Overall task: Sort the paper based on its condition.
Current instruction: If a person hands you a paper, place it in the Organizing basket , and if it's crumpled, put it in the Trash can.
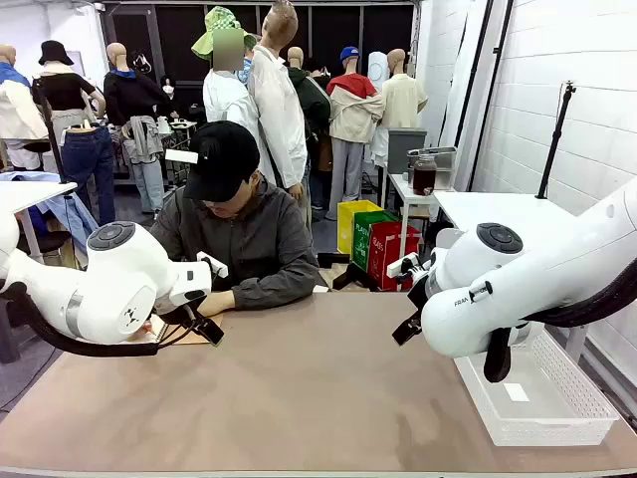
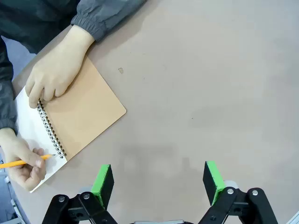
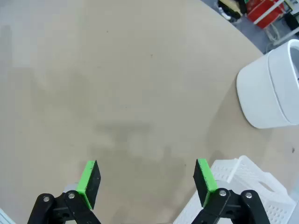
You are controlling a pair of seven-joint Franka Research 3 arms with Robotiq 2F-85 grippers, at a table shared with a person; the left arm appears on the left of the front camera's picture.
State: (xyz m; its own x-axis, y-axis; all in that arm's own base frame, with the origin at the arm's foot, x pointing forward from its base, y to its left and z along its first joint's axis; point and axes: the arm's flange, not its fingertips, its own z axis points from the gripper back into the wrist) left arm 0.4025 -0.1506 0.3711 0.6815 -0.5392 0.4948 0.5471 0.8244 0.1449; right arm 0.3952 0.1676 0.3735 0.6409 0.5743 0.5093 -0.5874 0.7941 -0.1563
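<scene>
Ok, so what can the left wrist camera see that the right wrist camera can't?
Left wrist camera: a person's hand holds down a spiral notebook with a brown cover, and their other hand writes in it with an orange pencil. Right wrist camera: a white plastic basket and a round white container. Both: the tan table, and a robot hand with green pads standing open over bare tabletop, the left hand in one and the right hand in the other.
</scene>
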